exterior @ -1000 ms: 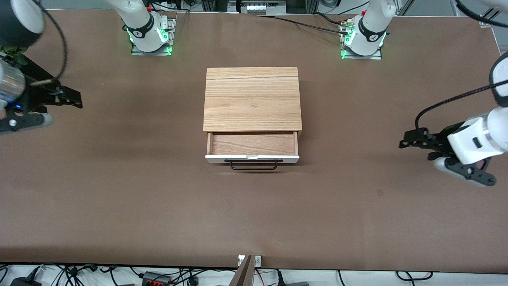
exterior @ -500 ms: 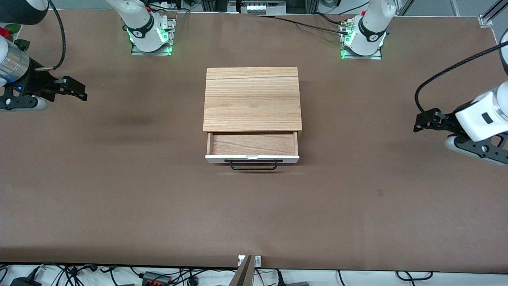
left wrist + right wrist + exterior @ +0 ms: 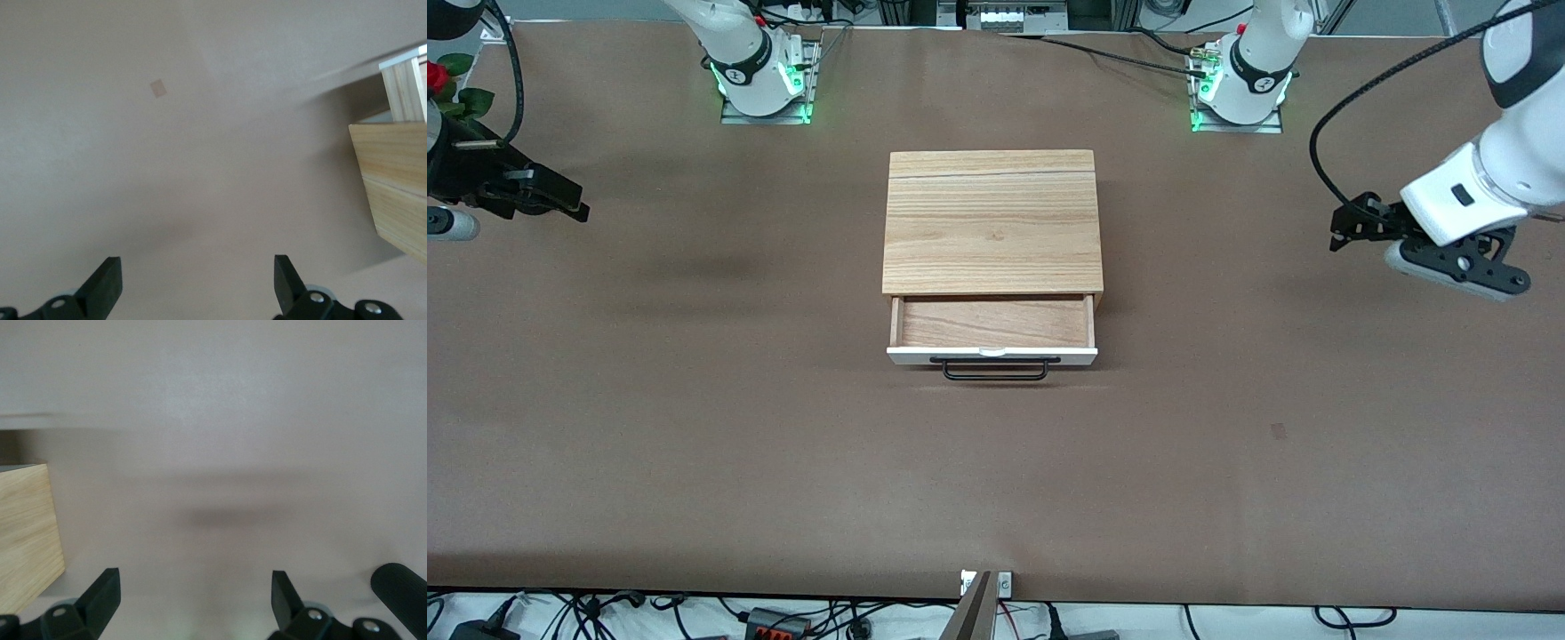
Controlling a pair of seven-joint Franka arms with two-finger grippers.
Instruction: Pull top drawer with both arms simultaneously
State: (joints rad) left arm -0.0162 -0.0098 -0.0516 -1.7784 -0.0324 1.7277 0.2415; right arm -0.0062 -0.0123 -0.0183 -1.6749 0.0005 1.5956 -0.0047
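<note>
The top drawer (image 3: 992,327) stands pulled out of its light-wood box (image 3: 992,222). Its brown wood inside shows, with the white front panel (image 3: 992,356) and black bar handle (image 3: 994,369) on the side nearest the front camera. My left gripper (image 3: 1343,227) is open and empty over bare table toward the left arm's end. Its wrist view shows the fingers (image 3: 107,283) wide apart, with the box (image 3: 393,180) and the drawer's side (image 3: 403,90). My right gripper (image 3: 569,200) is open and empty over the right arm's end. Its wrist view shows the fingers (image 3: 103,595) apart and a box corner (image 3: 27,533).
The brown table (image 3: 694,427) stretches wide around the box. A red flower with leaves (image 3: 440,80) sits at the right arm's end. A small dark mark (image 3: 1278,431) lies on the table. A clamp (image 3: 987,587) sits at the table's front edge.
Both grippers have drawn back toward the robots' base edge of the table, staying near its two ends. The drawer has not moved.
</note>
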